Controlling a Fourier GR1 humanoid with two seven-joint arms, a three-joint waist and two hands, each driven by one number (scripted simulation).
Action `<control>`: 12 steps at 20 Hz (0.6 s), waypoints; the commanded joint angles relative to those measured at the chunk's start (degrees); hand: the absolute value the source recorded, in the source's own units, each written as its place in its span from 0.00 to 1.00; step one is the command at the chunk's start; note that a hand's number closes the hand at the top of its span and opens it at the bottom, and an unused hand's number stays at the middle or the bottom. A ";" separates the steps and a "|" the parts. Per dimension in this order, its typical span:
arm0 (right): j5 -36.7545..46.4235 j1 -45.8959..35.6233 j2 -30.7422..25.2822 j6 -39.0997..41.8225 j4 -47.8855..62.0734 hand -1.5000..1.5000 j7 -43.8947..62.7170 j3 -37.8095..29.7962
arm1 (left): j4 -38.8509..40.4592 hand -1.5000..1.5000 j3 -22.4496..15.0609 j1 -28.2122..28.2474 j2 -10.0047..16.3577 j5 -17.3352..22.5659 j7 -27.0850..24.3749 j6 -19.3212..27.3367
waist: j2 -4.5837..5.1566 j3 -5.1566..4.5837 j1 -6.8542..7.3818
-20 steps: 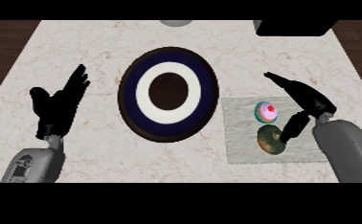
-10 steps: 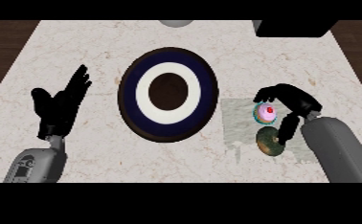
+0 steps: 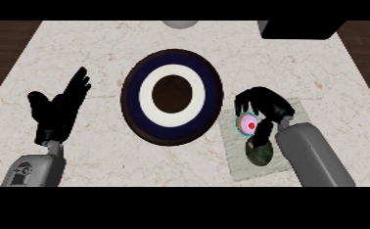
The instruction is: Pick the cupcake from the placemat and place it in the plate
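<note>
The cupcake (image 3: 248, 124) has pink frosting, a red dot on top and a teal wrapper. It sits at the left edge of the pale placemat (image 3: 242, 162), right of the plate. My right hand (image 3: 265, 106) is curled over it, fingers on its far side and thumb on its near side, hiding part of it. The plate (image 3: 173, 96) has a dark blue rim, a white ring and a dark brown centre, and holds nothing. My left hand (image 3: 60, 106) rests open at the left of the counter, fingers up.
A dark round object (image 3: 260, 153) lies on the placemat below the cupcake, beside my right forearm. A grey bowl edge (image 3: 180, 24) and a black box (image 3: 300, 29) sit at the counter's far side.
My right hand has moved left from the placemat's right side and curled its fingers down around the cupcake. The cupcake now sits further left, nearer the plate. The left hand has stayed still.
</note>
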 commanded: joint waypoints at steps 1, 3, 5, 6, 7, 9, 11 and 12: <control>-2.91 -1.41 11.93 -3.00 -4.01 1.00 8.25 10.39 | 0.97 0.50 -1.02 -2.14 -0.25 -0.18 0.50 -0.91 | 0.63 0.83 2.44; -5.73 -5.21 12.15 -3.70 -4.66 1.00 10.40 13.31 | 0.27 0.50 -2.70 -1.80 -1.40 -0.49 -0.36 -1.45 | 0.85 0.87 7.15; -7.34 -6.98 12.30 -9.85 -7.66 1.00 16.61 16.80 | 0.87 0.50 -2.98 -2.60 -1.27 -0.22 0.32 -2.24 | 0.52 0.86 6.52; -6.93 -8.47 12.36 -12.72 -8.89 1.00 19.01 18.82 | 1.51 0.50 -2.91 -2.37 -0.81 -0.31 0.02 -2.73 | 0.53 0.81 6.83; -6.56 -10.79 12.40 -15.09 -10.05 1.00 22.14 20.05 | 1.25 0.50 -3.37 -3.18 -1.67 -0.46 0.35 -2.15 | 0.35 0.79 6.74; -6.12 -12.61 12.46 -21.53 -12.06 1.00 27.79 22.99 | 0.62 0.50 -3.66 -3.87 -2.01 -1.01 2.10 -1.05 | 0.13 0.89 6.60; -5.03 -15.44 12.50 -27.85 -15.58 1.00 32.53 24.00 | 2.33 0.50 -3.10 -3.90 -2.04 -1.09 0.86 -0.92 | 0.07 0.77 5.66; -2.46 -15.48 12.51 -32.15 -16.88 1.00 34.75 24.81 | 2.67 0.50 -2.26 -3.82 -1.39 -0.69 0.76 -1.14 | -0.16 0.75 4.71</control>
